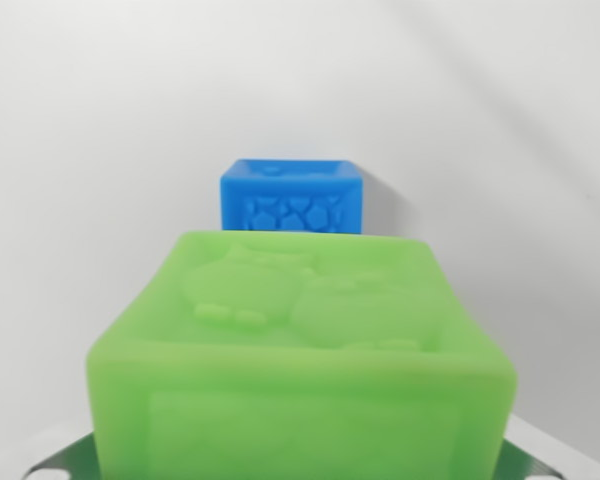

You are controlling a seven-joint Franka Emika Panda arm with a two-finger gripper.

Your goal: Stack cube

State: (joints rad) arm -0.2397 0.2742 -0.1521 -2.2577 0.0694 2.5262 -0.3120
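A large green cube (300, 350) with raised figures on its top face fills the lower half of the wrist view. It sits between my gripper's (300, 468) fingers, whose grey metal fingertips (50, 462) show only at the bottom corners, pressed against its sides. The gripper is shut on this cube. Behind it, farther off, a smaller blue cube (291, 196) with a pebble pattern on its front stands on the white surface (100, 150). Its lower edge is hidden by the green cube.
The white surface spreads all around both cubes. A soft shadow falls to the right of the blue cube, and a faint grey band crosses the upper right.
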